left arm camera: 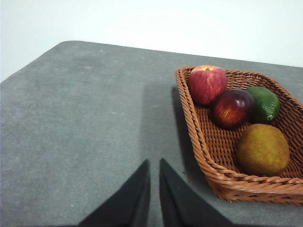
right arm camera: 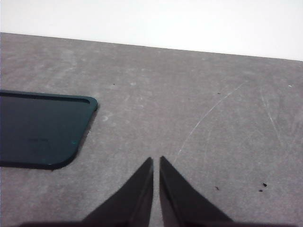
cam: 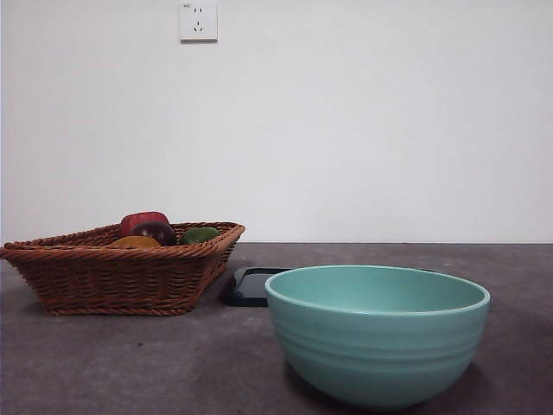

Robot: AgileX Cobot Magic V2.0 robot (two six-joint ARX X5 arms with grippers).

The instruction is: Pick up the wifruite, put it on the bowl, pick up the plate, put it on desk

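**Fruit waits in the basket**

The small round orange-yellow wifruite (left arm camera: pixel 263 149) lies in the brown wicker basket (left arm camera: pixel 208 146), just beside the left gripper (left arm camera: pixel 154 163), on the dark grey desk (cam: pixel 130 363). Both grippers' jaws are nearly together. The mint-green bowl (cam: pixel 377 333) holds nothing; the dark flat plate (right arm camera: pixel 40 130) lies near the right gripper (right arm camera: pixel 156 161).

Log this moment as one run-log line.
wifruite: in basket | bowl: empty | plate: on desk | left gripper: shut, idle | right gripper: shut, idle

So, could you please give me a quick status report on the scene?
Left tool shut, empty, beside basket. Right tool shut, empty, near plate. Wifruite in basket; bowl empty. Nothing blocking.
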